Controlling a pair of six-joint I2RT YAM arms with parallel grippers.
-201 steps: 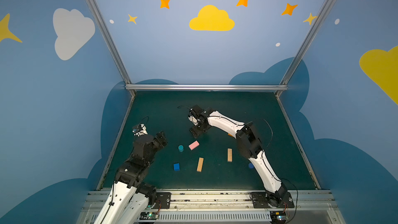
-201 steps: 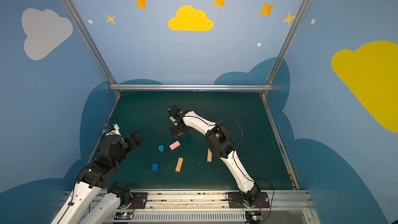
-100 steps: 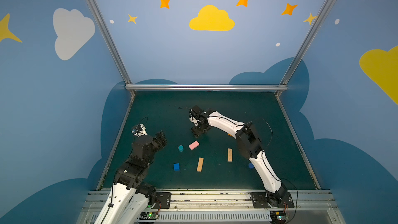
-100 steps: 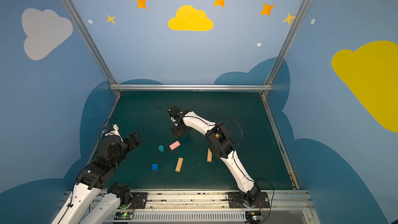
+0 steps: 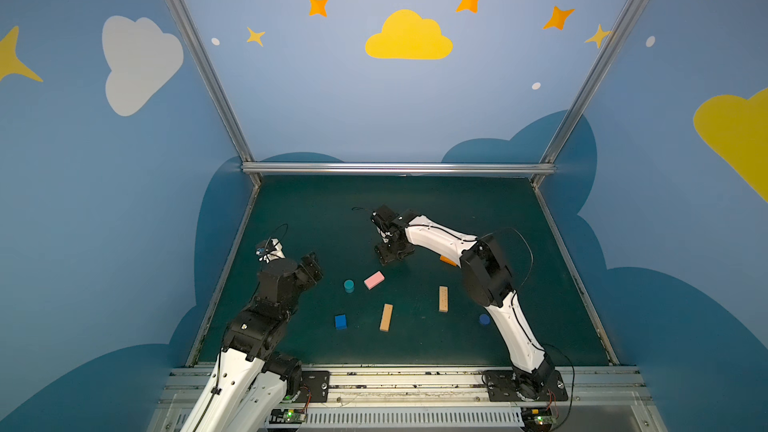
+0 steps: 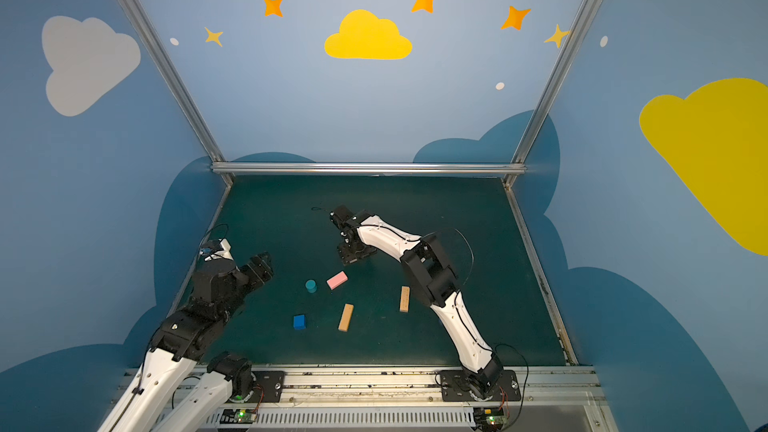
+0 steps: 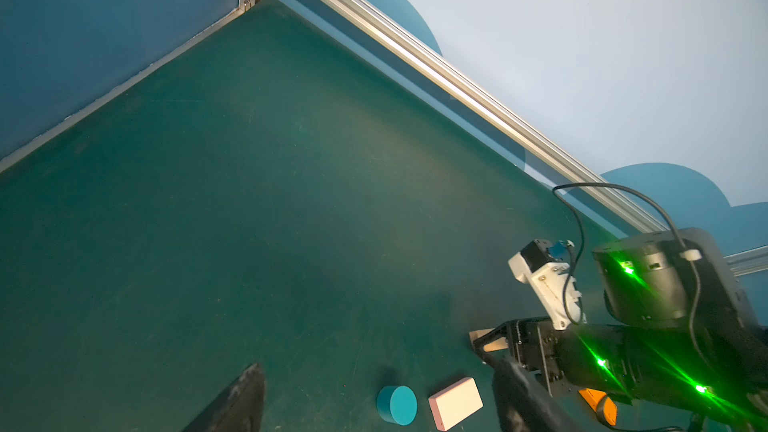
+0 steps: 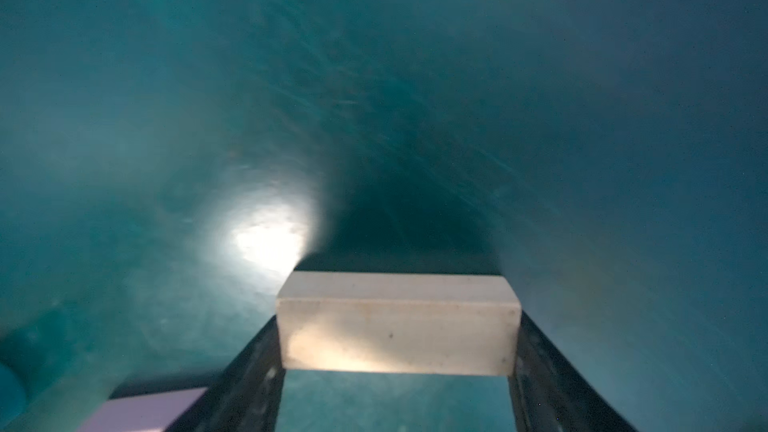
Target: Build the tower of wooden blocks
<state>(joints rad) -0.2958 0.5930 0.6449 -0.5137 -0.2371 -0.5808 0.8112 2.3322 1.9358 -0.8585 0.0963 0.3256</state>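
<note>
My right gripper (image 5: 390, 254) is closed on a pale wood bar (image 8: 397, 326), one finger at each end, just behind the pink bar (image 5: 374, 280) (my left gripper (image 5: 312, 268), to the left of it, stands wide open, holding nothing)

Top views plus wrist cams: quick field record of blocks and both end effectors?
tower: not started, nothing stacked
left end effector: open, empty
right end effector: closed endwise on held tan bar
lying apart on mat: teal cylinder, pink bar, blue cube, second tan bar, third tan bar, dark-blue cylinder
orange bar: partly hidden behind the right arm
</note>
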